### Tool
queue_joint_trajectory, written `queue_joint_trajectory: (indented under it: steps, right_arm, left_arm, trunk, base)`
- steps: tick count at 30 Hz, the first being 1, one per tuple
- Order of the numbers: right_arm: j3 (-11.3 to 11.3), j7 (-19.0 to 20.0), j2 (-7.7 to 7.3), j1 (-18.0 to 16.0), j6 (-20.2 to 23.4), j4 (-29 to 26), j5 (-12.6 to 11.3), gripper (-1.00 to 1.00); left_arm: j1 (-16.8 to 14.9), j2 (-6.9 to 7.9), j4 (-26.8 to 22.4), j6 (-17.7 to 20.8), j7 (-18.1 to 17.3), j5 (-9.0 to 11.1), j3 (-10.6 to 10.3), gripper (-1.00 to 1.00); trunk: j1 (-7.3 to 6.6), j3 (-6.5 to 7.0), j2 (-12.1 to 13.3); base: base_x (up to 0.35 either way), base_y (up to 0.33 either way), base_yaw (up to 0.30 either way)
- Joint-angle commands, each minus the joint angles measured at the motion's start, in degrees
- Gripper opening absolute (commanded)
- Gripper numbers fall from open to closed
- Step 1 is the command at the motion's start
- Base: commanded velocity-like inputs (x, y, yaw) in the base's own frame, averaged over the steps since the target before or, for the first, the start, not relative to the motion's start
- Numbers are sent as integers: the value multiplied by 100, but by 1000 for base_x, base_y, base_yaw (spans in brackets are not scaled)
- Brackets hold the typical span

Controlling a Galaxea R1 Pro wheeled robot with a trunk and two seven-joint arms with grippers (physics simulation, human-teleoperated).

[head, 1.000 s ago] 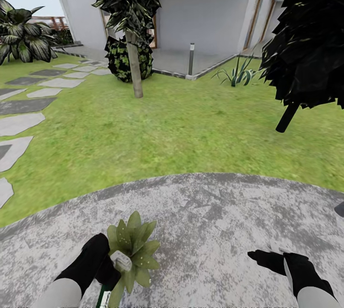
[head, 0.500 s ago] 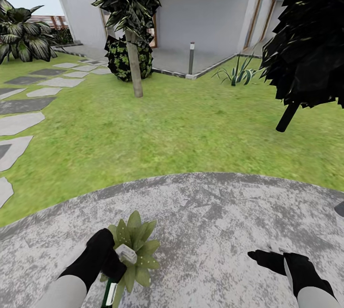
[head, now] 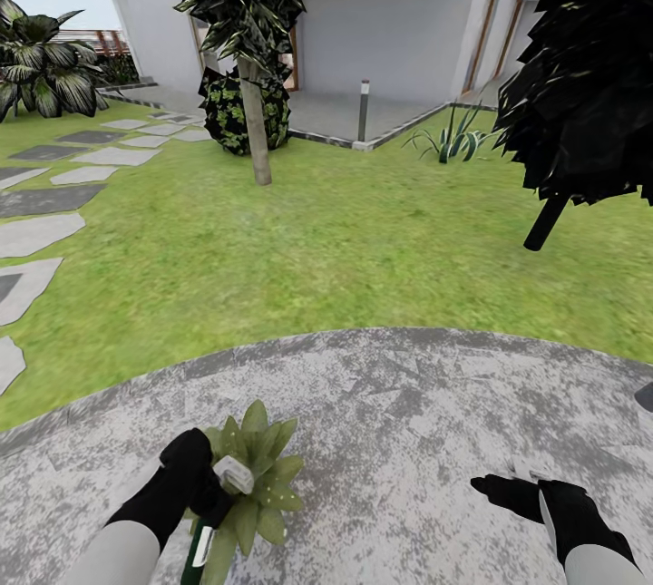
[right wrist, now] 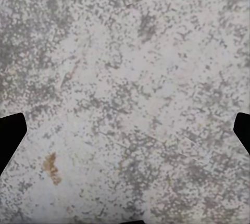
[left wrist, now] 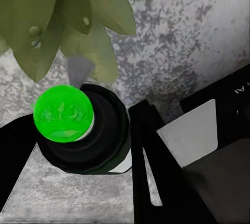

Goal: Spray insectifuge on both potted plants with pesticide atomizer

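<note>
The left gripper point(head: 213, 503) is clenched on the pesticide atomizer point(head: 218, 508), held at about 7 o'clock in the head view right over one potted plant point(head: 254, 476) on the patio point(head: 408, 422), so I'd judge the spraying step is on and next calls for keeping the nozzle aimed at the leaves. The right gripper point(head: 508, 485) hangs empty, spread wide, at 5 o'clock; the plant's pot is hidden under the leaves.

House garden, lawn point(head: 345, 240), stepping stones point(head: 41, 199), paved patio point(head: 435, 422), trees point(head: 245, 14)
</note>
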Motion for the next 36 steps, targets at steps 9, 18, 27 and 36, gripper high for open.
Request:
queue_joint_trajectory:
  steps: [9,18,27,36]
  right_arm:
    - [-37,54,4,-7,12,-11,60,100]
    - [-37,54,4,-7,12,-10,60,100]
    - [-37,54,4,-7,12,-7,60,100]
    - [-37,54,4,-7,12,-8,60,100]
  left_arm:
    - [45,54,81,7,-55,-576,28,-100]
    - [46,55,482,-7,-45,-611,28,-100]
    - [46,55,693,-12,-36,-615,28,-100]
    - [46,55,842,-12,-33,-615,28,-100]
  trunk:
    - [-1,-5,-2]
    - [-1,-58,-2]
    - [-1,-140,-2]
    - [-1,-213,-2]
  base:
    - [0,0,0]
    - [0,0,0]
    - [0,0,0]
    - [-7,17,0]
